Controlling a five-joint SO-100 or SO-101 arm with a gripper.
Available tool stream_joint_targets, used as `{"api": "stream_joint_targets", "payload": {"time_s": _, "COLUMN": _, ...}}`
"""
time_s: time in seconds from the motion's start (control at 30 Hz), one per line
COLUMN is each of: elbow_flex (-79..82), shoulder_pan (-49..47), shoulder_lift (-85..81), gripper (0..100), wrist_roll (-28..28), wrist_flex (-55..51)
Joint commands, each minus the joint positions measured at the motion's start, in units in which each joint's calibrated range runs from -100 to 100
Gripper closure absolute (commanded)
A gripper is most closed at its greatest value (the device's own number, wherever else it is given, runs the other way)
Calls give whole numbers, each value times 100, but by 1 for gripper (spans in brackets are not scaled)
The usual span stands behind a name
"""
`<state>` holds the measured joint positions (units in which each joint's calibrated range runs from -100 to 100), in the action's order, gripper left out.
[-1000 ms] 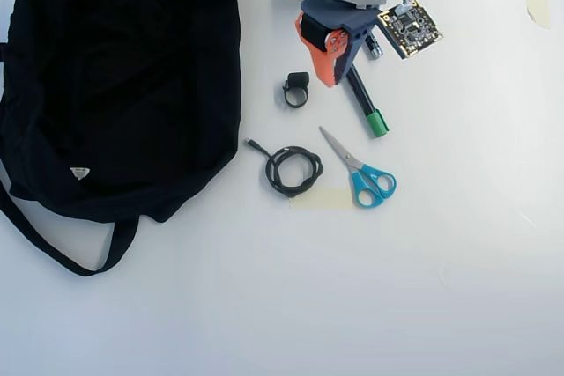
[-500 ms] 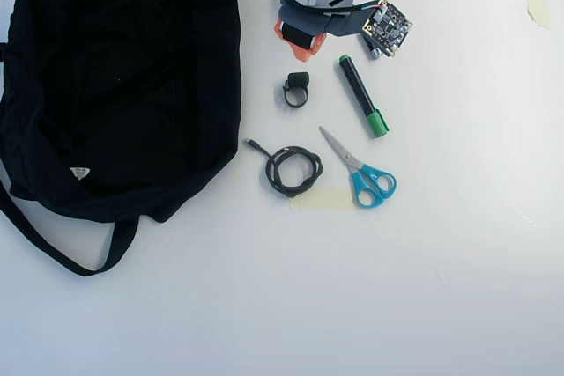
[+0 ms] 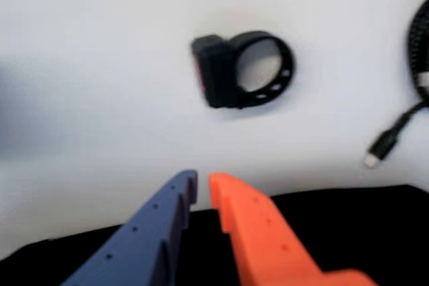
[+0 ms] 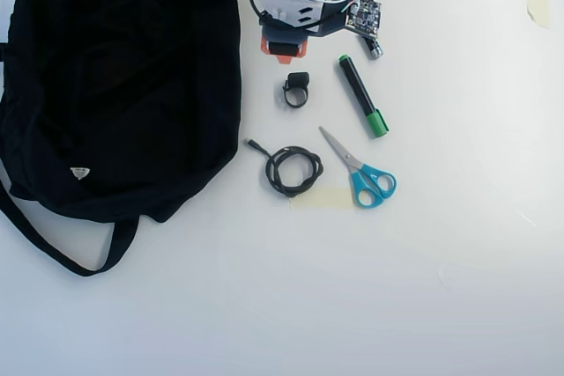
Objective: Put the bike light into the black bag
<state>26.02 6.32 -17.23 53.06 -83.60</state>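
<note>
White worktop [image 4: 458, 288], matte, evenly lit, carrying every item listed.

Item: tool [image 3: 202, 189], one blue finger and one orange; tips nearly pressed together with a thin slit between, nothing pinched. In the overhead view it sits at the top centre [image 4: 284, 56], just above the light.

Item: bike light [image 3: 240, 70]. Lies directly ahead of the tool tips in the wrist view, apart from them, with bare worktop between. Small black blocky body with a hint of red on its face, joined to a round black loop strap with small holes; body to the left, loop to the right in that view, so its long axis runs across the tool's line of approach. In the overhead view [image 4: 296, 90] it lies between tool and coiled cable [image 4: 293, 170], near the bag's right edge but not touching.

Item: black bag [image 4: 123, 77]. Large, soft, fills the upper left of the overhead view; small white label, long strap trailing below.

Judgement: the fingers must spread before closing across the blocky body.

Also present: green marker [image 4: 361, 94], blue-handled scissors [image 4: 363, 173].
</note>
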Motion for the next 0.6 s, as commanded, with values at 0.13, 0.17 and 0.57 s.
{"api": "stream_joint_targets", "payload": {"time_s": 0.13, "elbow_flex": 129, "shoulder_pan": -34, "shoulder_lift": 13, "gripper": 87, "wrist_roll": 42, "wrist_flex": 548}}
{"api": "stream_joint_targets", "payload": {"time_s": 0.17, "elbow_flex": 156, "shoulder_pan": -34, "shoulder_lift": 63, "gripper": 85, "wrist_roll": 42, "wrist_flex": 591}}
{"api": "stream_joint_targets", "payload": {"time_s": 0.57, "elbow_flex": 75, "shoulder_pan": -497, "shoulder_lift": 345, "gripper": 71, "wrist_roll": -351, "wrist_flex": 608}}
